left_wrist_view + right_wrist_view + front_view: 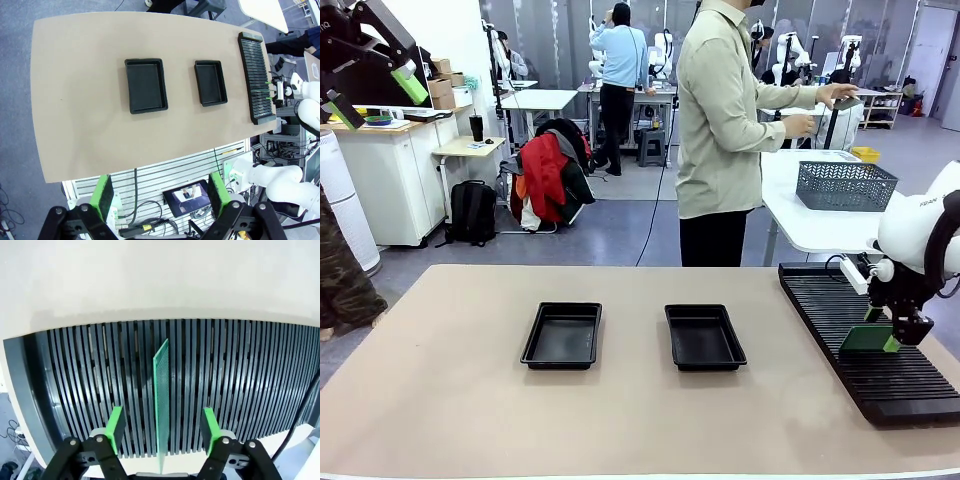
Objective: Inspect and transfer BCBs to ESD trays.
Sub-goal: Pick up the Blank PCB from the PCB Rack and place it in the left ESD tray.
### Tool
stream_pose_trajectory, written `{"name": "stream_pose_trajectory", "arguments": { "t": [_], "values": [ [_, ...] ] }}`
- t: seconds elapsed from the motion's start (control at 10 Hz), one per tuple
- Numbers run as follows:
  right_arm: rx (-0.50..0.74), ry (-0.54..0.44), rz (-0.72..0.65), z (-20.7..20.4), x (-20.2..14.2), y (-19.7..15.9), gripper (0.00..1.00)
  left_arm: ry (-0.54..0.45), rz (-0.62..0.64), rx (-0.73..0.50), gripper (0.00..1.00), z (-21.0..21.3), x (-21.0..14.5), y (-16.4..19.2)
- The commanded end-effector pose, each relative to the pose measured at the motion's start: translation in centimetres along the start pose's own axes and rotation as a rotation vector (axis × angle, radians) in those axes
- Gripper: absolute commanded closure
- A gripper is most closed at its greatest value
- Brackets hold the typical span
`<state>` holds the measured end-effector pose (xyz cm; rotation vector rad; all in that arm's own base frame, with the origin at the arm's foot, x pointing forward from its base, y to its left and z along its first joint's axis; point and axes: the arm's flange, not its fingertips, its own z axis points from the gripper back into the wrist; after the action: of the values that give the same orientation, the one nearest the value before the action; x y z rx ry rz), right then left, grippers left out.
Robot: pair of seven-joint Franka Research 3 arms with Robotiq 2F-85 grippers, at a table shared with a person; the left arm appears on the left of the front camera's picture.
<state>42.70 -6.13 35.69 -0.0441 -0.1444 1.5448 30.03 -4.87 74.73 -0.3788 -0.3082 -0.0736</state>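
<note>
A thin green BCB (161, 390) stands on edge in a slot of the black ribbed rack (75, 370). My right gripper (162, 432) straddles it, open, with a gap between each green pad and the board. In the front view the same BCB (866, 340) sits at the rack's (830, 310) near right part, under the right gripper (898, 338). Two black ESD trays (533, 340) (672, 335) lie side by side mid-table with nothing in them. My left gripper (375, 97) is raised high at the far left, open; its wrist view looks down on both trays (128, 85) (197, 82).
A person (720, 120) stands beyond the table's far edge, turned to the right, hands at a white side table that carries a grey wire-mesh basket (845, 185). The beige tabletop (440, 380) spreads wide around the trays.
</note>
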Motion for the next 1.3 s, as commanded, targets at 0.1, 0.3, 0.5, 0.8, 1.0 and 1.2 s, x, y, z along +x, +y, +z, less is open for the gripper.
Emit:
{"name": "stream_pose_trajectory", "arguments": {
  "t": [0.1, 0.3, 0.5, 0.8, 1.0, 1.2],
  "values": [
    [-0.032, -0.015, -0.005, -0.22, -0.71, 0.6, 0.36, -0.002, 0.002, -0.001, 0.0, -0.02, 0.04, 0.03],
    [-0.023, -0.024, -0.006, -0.28, -0.84, 0.59, 0.44, -0.002, 0.002, -0.001, 0.0, -0.02, 0.04, 0.03],
    [-0.026, -0.024, -0.009, -0.34, -0.97, 0.6, 0.51, -0.002, 0.002, -0.001, 0.0, -0.02, 0.04, 0.03],
    [-0.035, -0.029, -0.001, -0.46, -0.96, 0.77, 0.52, -0.002, 0.002, -0.001, 0.0, -0.02, 0.04, 0.03],
    [-0.03, -0.018, 0.007, -0.69, -0.77, 0.85, 0.58, -0.002, 0.002, -0.001, 0.0, -0.02, 0.04, 0.03],
    [-0.031, -0.015, 0.007, -0.71, -0.82, 1.05, 0.65, -0.002, 0.002, -0.001, 0.0, -0.02, 0.04, 0.03]
  ]
}}
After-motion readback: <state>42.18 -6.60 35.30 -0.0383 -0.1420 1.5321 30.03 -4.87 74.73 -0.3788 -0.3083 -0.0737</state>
